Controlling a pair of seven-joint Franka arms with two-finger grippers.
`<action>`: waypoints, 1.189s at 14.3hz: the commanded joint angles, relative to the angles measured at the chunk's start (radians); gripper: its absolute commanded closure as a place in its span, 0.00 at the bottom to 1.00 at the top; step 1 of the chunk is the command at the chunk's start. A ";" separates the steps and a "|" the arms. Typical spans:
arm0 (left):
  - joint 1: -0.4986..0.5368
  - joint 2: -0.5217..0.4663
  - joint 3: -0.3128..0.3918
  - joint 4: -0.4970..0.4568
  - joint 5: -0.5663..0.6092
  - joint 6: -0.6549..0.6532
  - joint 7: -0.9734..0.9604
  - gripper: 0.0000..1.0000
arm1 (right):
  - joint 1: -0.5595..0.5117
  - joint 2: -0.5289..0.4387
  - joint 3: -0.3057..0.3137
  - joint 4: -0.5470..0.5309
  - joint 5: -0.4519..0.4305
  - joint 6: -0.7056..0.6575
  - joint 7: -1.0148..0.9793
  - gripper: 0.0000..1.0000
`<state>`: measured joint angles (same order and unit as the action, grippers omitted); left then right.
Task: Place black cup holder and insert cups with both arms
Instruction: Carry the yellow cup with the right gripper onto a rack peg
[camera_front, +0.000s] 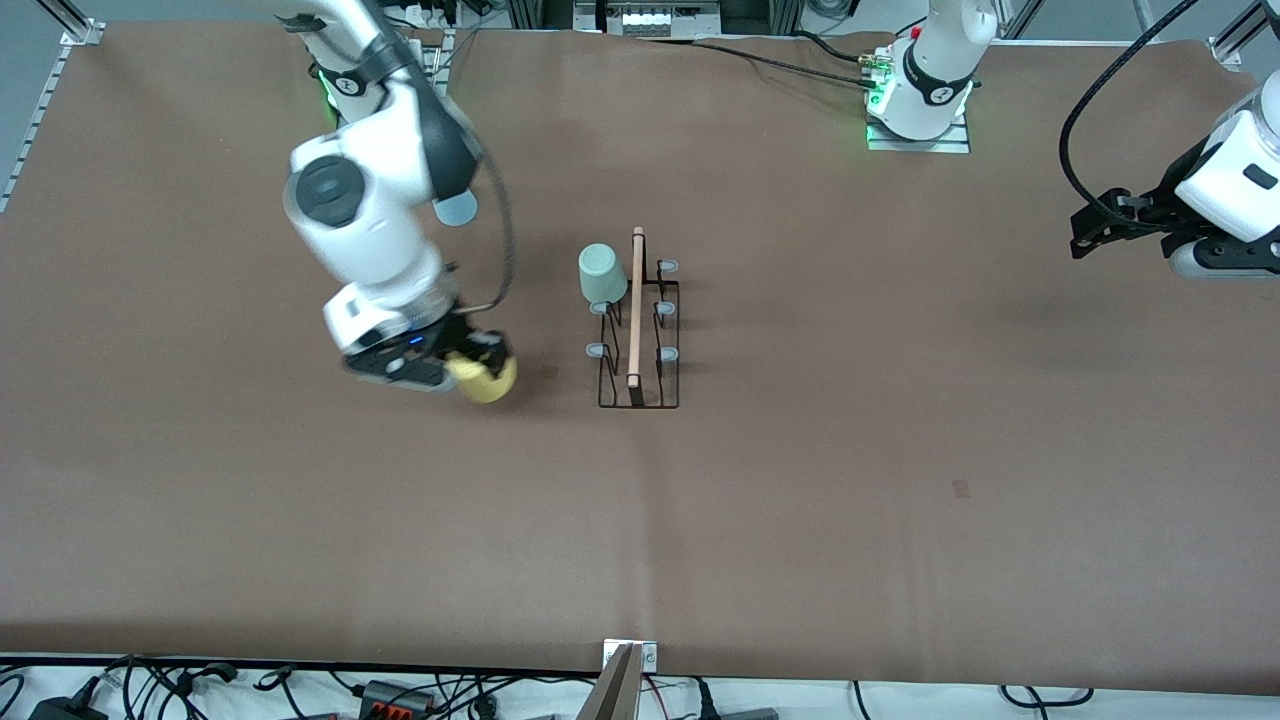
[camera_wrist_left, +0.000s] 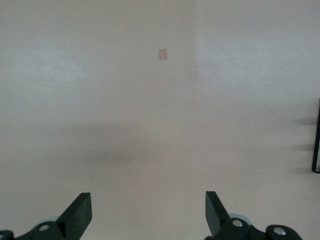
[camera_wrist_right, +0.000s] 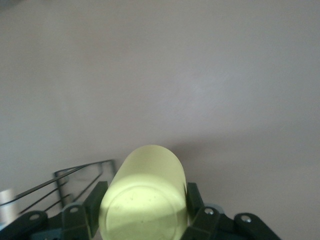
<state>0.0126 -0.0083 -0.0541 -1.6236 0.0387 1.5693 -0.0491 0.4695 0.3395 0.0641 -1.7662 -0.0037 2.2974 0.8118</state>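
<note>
The black cup holder stands in the middle of the table, its wooden rod handle on top. A pale green cup sits upside down on a peg at the holder's end nearest the robots' bases. My right gripper is shut on the yellow cup, held upside down over the table beside the holder, toward the right arm's end. In the right wrist view the yellow cup fills the gripper, with holder wires close by. My left gripper is open and empty, waiting.
A pale blue rounded thing shows partly hidden by the right arm; I cannot tell whether it is the blue cup. Small tape marks lie on the brown table cover. The left wrist view shows bare table and the holder's edge.
</note>
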 joint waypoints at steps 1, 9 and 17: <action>-0.002 -0.007 0.003 0.011 -0.011 -0.018 0.018 0.00 | 0.055 0.061 0.020 0.073 -0.028 -0.013 0.192 0.86; 0.000 -0.007 0.008 0.011 -0.011 -0.018 0.023 0.00 | 0.112 0.111 0.062 0.085 -0.071 0.023 0.325 0.85; 0.000 -0.007 0.010 0.010 -0.011 -0.018 0.026 0.00 | 0.115 0.136 0.057 0.087 -0.087 0.065 0.297 0.00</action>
<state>0.0131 -0.0083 -0.0512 -1.6236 0.0387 1.5693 -0.0491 0.5905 0.4805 0.1208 -1.7000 -0.0753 2.3732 1.1071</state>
